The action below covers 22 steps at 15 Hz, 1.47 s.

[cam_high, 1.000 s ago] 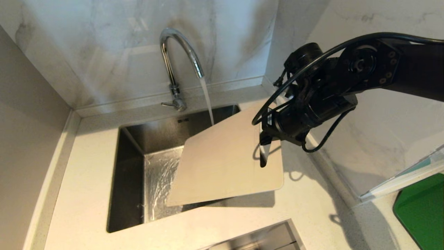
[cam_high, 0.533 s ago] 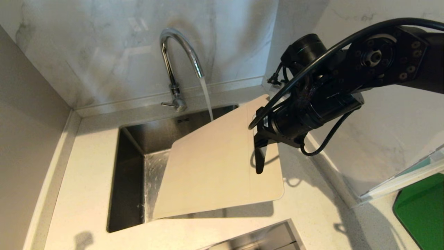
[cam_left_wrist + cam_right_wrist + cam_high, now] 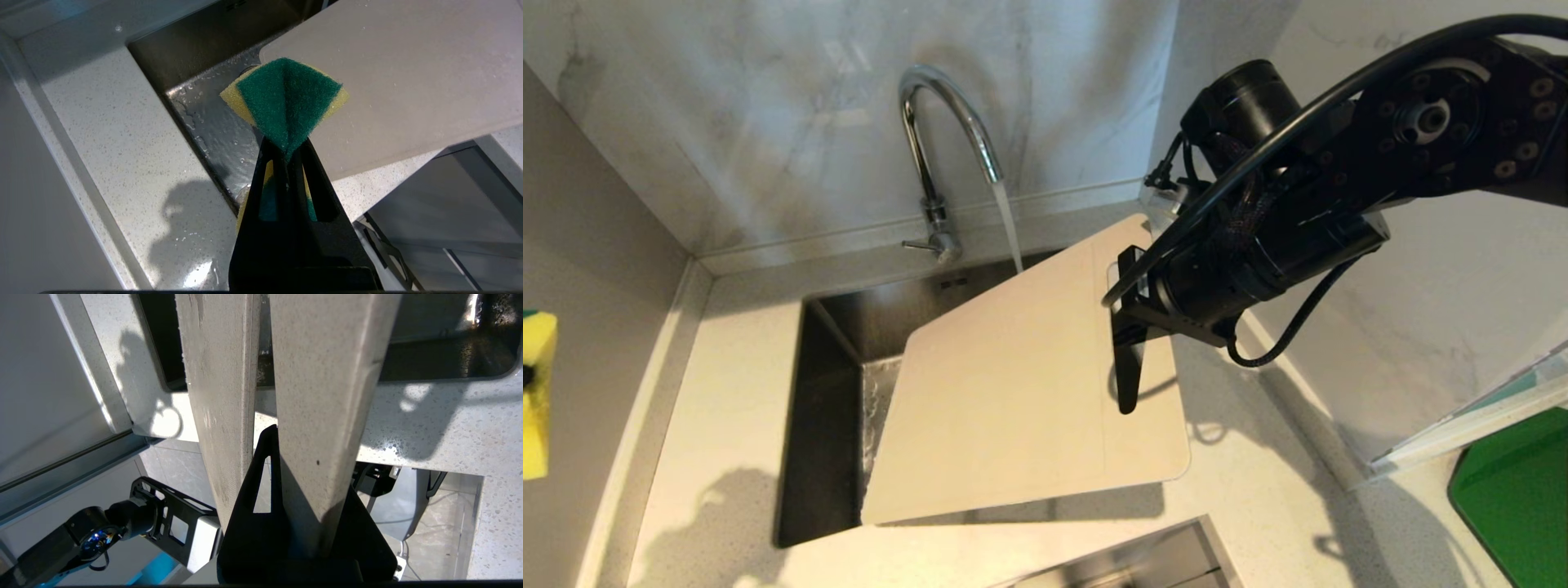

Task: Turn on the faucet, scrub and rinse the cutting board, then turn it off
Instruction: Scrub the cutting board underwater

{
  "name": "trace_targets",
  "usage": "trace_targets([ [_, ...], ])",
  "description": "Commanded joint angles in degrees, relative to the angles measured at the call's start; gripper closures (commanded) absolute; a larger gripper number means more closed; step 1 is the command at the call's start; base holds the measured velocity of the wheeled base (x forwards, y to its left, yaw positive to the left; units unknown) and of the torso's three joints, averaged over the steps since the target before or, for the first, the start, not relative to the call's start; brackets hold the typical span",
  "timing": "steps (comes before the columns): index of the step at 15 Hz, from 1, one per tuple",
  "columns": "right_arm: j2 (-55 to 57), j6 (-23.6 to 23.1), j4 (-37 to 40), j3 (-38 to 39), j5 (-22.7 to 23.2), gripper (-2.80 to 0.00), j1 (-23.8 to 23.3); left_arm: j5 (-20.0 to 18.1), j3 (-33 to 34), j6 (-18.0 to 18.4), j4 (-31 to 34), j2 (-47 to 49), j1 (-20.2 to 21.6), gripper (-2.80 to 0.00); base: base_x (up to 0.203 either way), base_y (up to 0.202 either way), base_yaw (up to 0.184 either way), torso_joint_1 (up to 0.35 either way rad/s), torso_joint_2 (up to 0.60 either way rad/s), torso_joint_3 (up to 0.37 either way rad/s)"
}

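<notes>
1. Tall shiny chrome gooseneck faucet: at back edge of tabletop, behind sink. Thin side lever at its base. Water stream running from spout, dropping behind far edge of item 2.

2. Large flat off-white plastic cutting board, rounded corners, slot handle at right end: held tilted over sink, left part above basin, right part over tabletop strip right of sink. Casts shadow on front rim. Wet spots on surface in left wrist view.

3. Right tool, black: closed on cutting board at slot-handle end. One finger lies on top face; other not seen in head view. Right wrist view shows board edge-on between the fingers.

4. Left tool, black: closed on item 5, pinching it at its middle. Sits at far left edge of head view, off tabletop's left side, well apart from board there. Left wrist view looks down onto sink's left-front corner & board's low corner.

5. Yellow foam sponge w/ green scouring face: folded in left tool's grip, green side toward camera. No contact w/ board visible.

6. Stainless sink basin: set in pale speckled tabletop, floor wet & shiny.

7. Dark green flat mat: far right, on separate lower surface, partly cut off.

8. Marble-look wall panels: behind & right of sink.
</notes>
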Motion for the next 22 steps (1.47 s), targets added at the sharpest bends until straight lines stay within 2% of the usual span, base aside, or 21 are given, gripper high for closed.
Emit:
trace_targets([
  [1, -0.1, 0.15, 0.25, 0.0, 0.15, 0.0, 0.28, 0.08, -3.61, -0.02, 0.01, 8.51, -0.11, 0.0, 0.0, 0.0, 0.0, 0.0, 0.0, 0.0],
  [5, -0.1, 0.15, 0.25, -0.18, 0.06, 0.0, 0.28, 0.26, -8.03, -0.08, -0.43, 16.0, 3.33, 0.0, 0.0, 0.0, 0.0, 0.0, 0.0, 0.0],
  [8, -0.02, 0.06, 0.16, -0.53, 0.06, 0.0, 0.37, 0.47, -10.96, -0.47, -0.52, 21.21, 3.71, 0.0, 0.0, 0.0, 0.0, 0.0, 0.0, 0.0],
  [11, 0.25, 0.06, 0.16, -0.53, 0.06, 0.0, 0.37, 1.33, -14.09, -0.87, -0.52, 25.69, 0.9, 0.0, 0.0, 0.0, 0.0, 0.0, 0.0, 0.0],
  [15, 0.25, 0.06, 0.16, -0.53, -0.02, 0.0, 0.46, 4.21, -15.56, -1.27, -0.6, 29.47, -5.79, 0.0, 0.0, 0.0, 0.0, 0.0, 0.0, 0.0],
  [18, 0.36, -0.03, 0.08, -0.62, -0.02, 0.0, 0.55, 4.55, -15.52, -1.28, -2.88, 32.21, -6.86, 0.0, 0.0, 0.0, 0.0, 0.0, 0.0, 0.0],
  [22, 0.53, -0.55, 0.08, -0.71, 0.02, 0.0, 0.64, 4.39, -15.58, -1.73, -5.67, 33.93, -10.62, 0.0, 0.0, 0.0, 0.0, 0.0, 0.0, 0.0],
])
